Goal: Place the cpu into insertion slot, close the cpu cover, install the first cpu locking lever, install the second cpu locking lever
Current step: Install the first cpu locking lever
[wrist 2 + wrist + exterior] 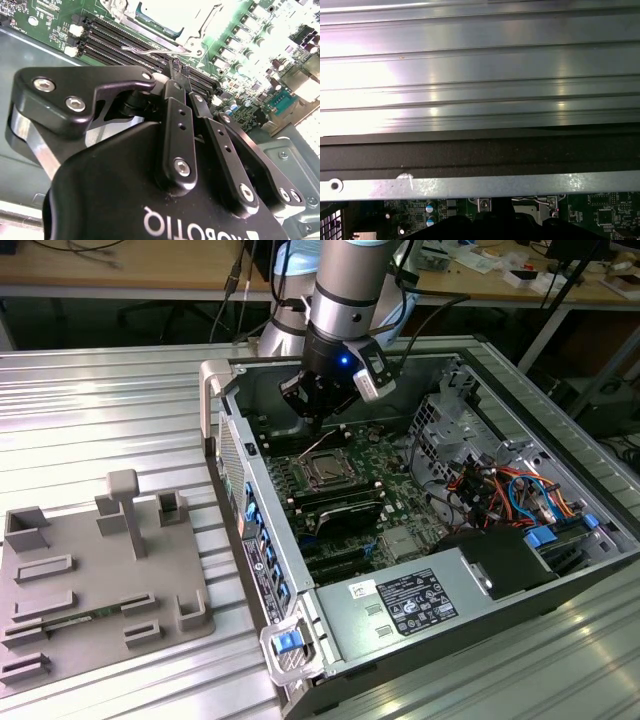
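Two fingers (176, 131) of my pincer (175, 70) run up side by side and meet at their tips, so the jaws stand narrow, pressed together. I cannot make out anything pinched between them. Just past the tips lies a thin wire locking lever (150, 50), slanting over the black memory slots (112, 37); whether I touch it I cannot tell.

Beyond the lever sits the socket. The cpu (170, 12) lies in it, its pale metal top glaring under the light, and the silvery cpu cover (199, 37) frames it, seemingly folded down around it. The green motherboard (260, 60) spreads on all sides, dotted with small capacitors (231, 106).

In the first wrist view a strip of that board (600, 215) shows under a silvery rail (480, 186) of the computer case, then the dark case wall (480, 152), then the ribbed aluminium table (480, 75).

From the exterior view, my pincer (309, 422) hangs low inside the open computer case (232, 455), just above the board and just beside the socket holding the cpu (326, 471), on the side toward my arm. Toward that view's right are a bundle of coloured cables (510, 490) and, closer to the camera, the power supply (410, 605). Well apart, on the table (100, 410) at the view's left, rests a grey fixture plate (70, 590) with upright holders.
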